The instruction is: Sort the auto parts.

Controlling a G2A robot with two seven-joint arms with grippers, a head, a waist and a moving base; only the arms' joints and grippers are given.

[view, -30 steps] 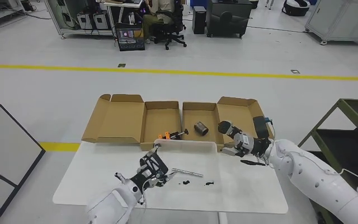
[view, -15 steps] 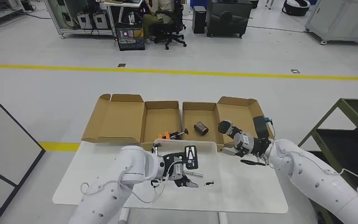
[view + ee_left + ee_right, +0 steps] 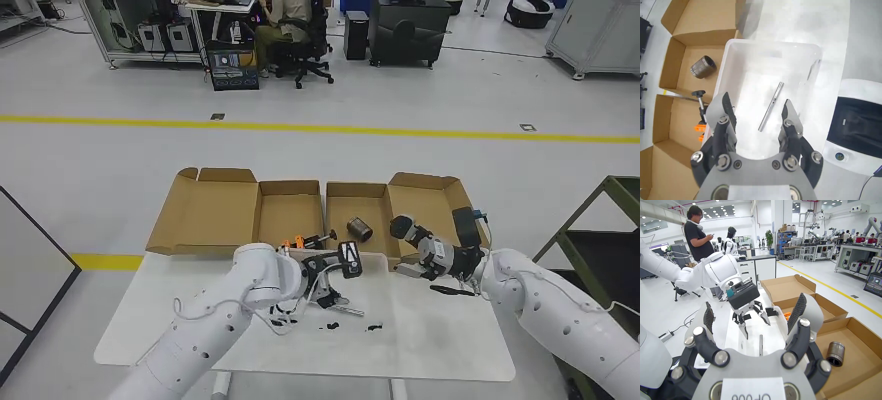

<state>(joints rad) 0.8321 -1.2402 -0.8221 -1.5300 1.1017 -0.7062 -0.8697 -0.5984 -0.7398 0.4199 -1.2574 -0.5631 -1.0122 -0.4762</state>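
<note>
A thin steel rod (image 3: pixel 770 107) with a small cross-hole lies flat on the floor of the white tray (image 3: pixel 723 66), slanted across it. A dark metal bushing (image 3: pixel 703 66) lies on its side in one cardboard box (image 3: pixel 345 205). A black-knobbed bolt (image 3: pixel 702 108) with an orange end piece lies in the neighbouring box (image 3: pixel 285 210) — close to the wall beside the tray.

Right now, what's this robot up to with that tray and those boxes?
The robot is sorting car parts. Its left pincer hangs open over a metal rod lying in a white tray, not touching it. Its right pincer is open and empty beside the tray. A metal cylinder lies in one cardboard box, a black-handled part in the box next to it.
</note>
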